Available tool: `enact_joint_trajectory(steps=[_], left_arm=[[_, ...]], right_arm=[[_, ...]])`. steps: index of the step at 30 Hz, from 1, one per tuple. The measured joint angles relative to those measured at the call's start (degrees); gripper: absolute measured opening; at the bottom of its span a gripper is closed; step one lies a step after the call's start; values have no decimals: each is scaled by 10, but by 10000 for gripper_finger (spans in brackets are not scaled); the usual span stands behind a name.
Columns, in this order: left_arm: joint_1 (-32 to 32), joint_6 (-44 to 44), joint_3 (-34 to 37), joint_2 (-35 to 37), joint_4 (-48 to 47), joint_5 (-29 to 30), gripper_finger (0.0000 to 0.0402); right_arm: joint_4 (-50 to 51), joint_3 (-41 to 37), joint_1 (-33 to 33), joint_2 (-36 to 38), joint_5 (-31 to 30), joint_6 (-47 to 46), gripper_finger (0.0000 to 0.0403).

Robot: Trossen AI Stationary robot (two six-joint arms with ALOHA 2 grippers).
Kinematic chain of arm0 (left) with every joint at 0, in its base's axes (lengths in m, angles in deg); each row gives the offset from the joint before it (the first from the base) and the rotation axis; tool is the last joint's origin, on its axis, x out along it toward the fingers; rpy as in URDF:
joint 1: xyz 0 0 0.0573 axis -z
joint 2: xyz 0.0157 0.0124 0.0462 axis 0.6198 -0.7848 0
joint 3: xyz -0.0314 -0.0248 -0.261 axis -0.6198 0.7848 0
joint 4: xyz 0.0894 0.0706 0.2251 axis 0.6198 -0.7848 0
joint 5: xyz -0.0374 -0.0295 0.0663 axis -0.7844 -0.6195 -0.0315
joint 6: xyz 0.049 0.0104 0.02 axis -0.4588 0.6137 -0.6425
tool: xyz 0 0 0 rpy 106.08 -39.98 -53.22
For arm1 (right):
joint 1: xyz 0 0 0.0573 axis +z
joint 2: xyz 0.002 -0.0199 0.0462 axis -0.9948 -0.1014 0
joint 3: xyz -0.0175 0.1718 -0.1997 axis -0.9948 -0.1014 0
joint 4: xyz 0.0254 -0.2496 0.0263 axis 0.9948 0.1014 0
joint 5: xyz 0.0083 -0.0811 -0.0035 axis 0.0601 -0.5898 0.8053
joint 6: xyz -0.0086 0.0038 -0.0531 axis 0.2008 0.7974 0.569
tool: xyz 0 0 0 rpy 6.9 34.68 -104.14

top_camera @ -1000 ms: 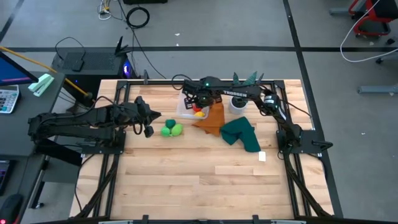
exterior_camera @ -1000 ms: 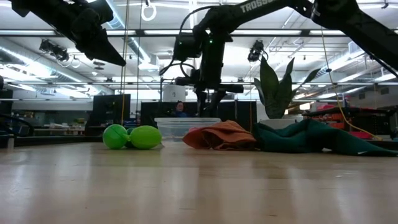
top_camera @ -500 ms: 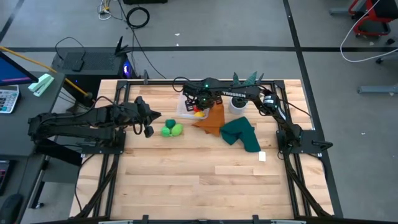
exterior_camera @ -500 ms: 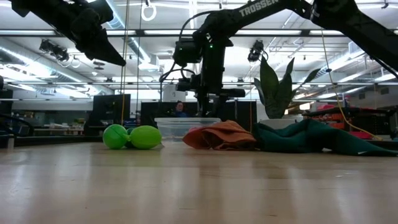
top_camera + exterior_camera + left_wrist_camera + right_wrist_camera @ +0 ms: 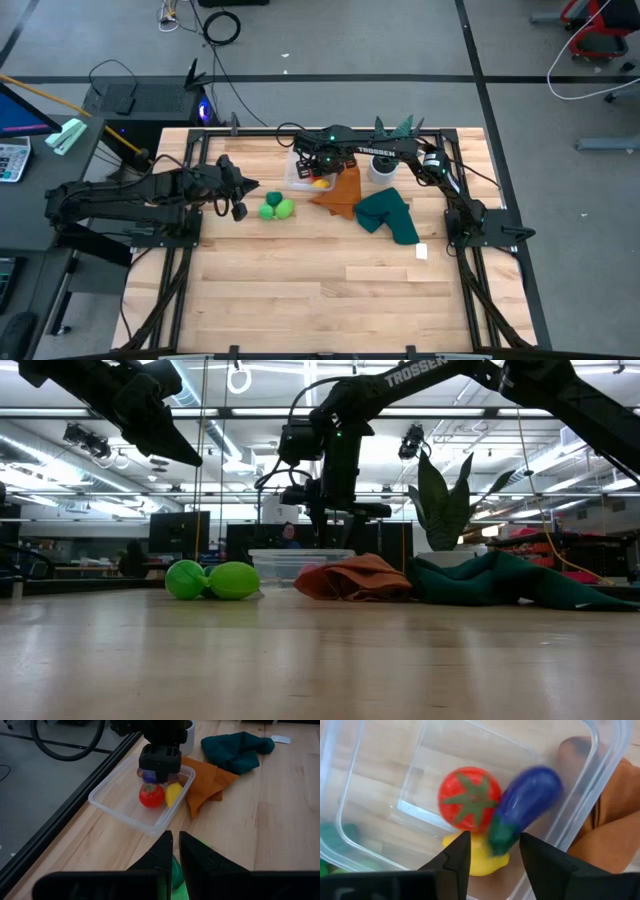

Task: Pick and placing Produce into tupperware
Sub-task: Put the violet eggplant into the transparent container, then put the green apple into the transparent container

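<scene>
**Eggplant in the air over tupperware, right claw open above**

Right claw (image 5: 491, 851) over the tupperware (image 5: 299, 178), near the far edge of the surface (image 5: 300, 280). Fingers spread apart, nothing gripped. Blurred dark purple eggplant (image 5: 522, 807) just beyond the fingertips, above the container; touching the contents or not — cannot tell. In left wrist view, same purple piece (image 5: 149, 775) right under the right claw (image 5: 159, 768), at the container's top.

Inside the tupperware (image 5: 127, 805): red tomato (image 5: 151, 795) and yellow piece (image 5: 173, 793), side by side, touching. Same from right wrist view: tomato (image 5: 470, 797) on the container floor, yellow piece (image 5: 475, 857) just beside it, partly hidden behind the fingers.

Three green pieces outside, on the surface, left of the container: darker green one, round green one (image 5: 268, 211) and green oval (image 5: 286, 208), touching each other. In low view, green ball (image 5: 185, 579) and green oval (image 5: 234, 580) in front of and left of the clear container (image 5: 290, 565).

Left claw (image 5: 240, 203) hanging above the surface, just left of the green pieces, fingers nearly together, holding nothing. In its wrist view, fingers (image 5: 162, 851) with a narrow gap, green piece (image 5: 176, 872) visible below.

Orange cloth (image 5: 338, 192) touching the container's right side; dark green cloth (image 5: 390, 215) beside it. Potted plant (image 5: 384, 160) beyond the cloths.
</scene>
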Motion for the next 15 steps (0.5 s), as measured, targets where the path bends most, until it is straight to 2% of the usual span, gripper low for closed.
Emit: enact_joint_trajectory(steps=[9, 15], left_arm=[[0, 0, 0, 0, 0, 0, 30], [0, 0, 0, 0, 0, 0, 34]], right_arm=[[2, 2, 0, 0, 13, -1, 139], [1, 33, 0, 1, 15, 6, 138]])
